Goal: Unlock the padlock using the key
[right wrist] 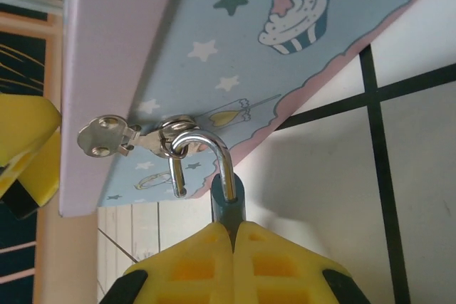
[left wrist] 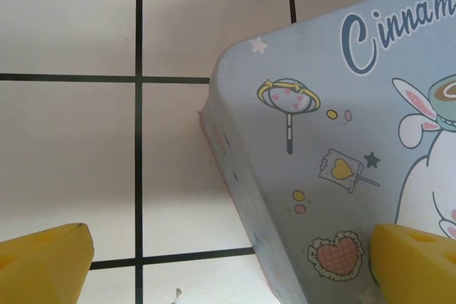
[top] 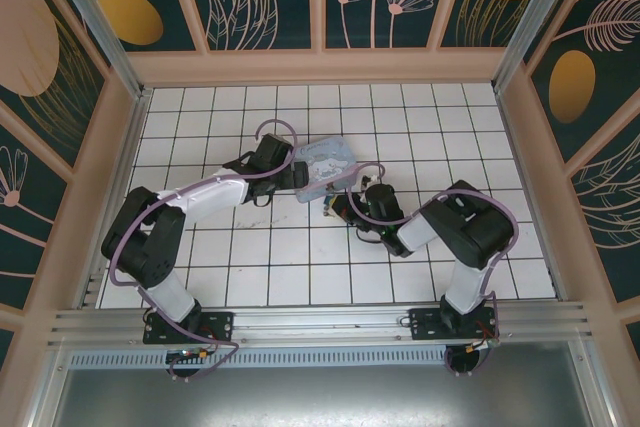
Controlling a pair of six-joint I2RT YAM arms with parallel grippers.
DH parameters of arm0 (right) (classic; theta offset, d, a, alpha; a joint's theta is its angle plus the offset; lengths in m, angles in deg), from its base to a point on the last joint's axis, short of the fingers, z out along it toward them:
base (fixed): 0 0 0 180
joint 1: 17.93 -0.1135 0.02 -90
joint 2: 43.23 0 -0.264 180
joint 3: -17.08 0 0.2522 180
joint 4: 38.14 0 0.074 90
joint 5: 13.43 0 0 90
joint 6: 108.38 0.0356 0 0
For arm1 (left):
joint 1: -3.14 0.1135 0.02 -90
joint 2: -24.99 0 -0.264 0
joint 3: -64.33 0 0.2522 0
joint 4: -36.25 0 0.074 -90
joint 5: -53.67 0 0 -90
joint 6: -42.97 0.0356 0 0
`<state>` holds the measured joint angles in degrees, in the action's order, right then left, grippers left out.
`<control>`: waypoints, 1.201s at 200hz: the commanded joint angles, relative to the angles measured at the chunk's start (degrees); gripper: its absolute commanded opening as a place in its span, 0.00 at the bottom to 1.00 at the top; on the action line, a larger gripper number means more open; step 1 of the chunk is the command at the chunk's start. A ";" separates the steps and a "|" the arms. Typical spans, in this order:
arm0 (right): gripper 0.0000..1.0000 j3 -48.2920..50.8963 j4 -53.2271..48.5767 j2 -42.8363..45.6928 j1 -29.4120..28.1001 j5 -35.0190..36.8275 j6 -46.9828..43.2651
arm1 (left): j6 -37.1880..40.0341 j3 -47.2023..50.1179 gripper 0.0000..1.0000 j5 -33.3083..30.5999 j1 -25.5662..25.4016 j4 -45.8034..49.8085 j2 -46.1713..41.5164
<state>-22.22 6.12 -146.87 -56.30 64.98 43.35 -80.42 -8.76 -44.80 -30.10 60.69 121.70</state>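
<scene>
Right gripper point(right wrist: 234, 236) is clamped shut on the teal body of the padlock point(right wrist: 228, 201), which hangs by its shackle point(right wrist: 205, 137) from the hasp ring point(right wrist: 169, 147) on the tin box point(right wrist: 299, 62). The shackle's short leg looks clear of the body, so I judge the unlock itself about done. Left gripper point(left wrist: 228, 265) is spread fully wide, holding nothing, straddling the box corner, contact unclear; next move: twist the shackle out of the ring without dragging the box.

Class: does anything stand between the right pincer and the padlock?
Nothing visible does. The right pincer is shut on the padlock, gripping its teal body; the shackle hooks through the hasp of the tin box.
</scene>
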 commanded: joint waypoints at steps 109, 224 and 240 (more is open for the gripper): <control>0.00 0.21 15.45 -3.11 -0.89 10.79 11.28 | 2.19 -0.35 0.98 -1.25 -0.30 2.33 4.98; 0.00 -5.24 3.74 -1.89 6.68 2.71 4.36 | 2.69 -0.70 0.99 -0.76 -0.25 2.98 7.31; 0.00 -7.32 -3.32 -0.69 6.65 0.49 0.74 | 2.71 -0.87 0.98 -0.90 -0.26 3.12 7.51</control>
<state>-26.24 11.36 -150.19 -50.66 68.73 50.35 -80.03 -10.94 -44.34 -30.36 55.55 126.05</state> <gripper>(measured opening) 0.050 0.985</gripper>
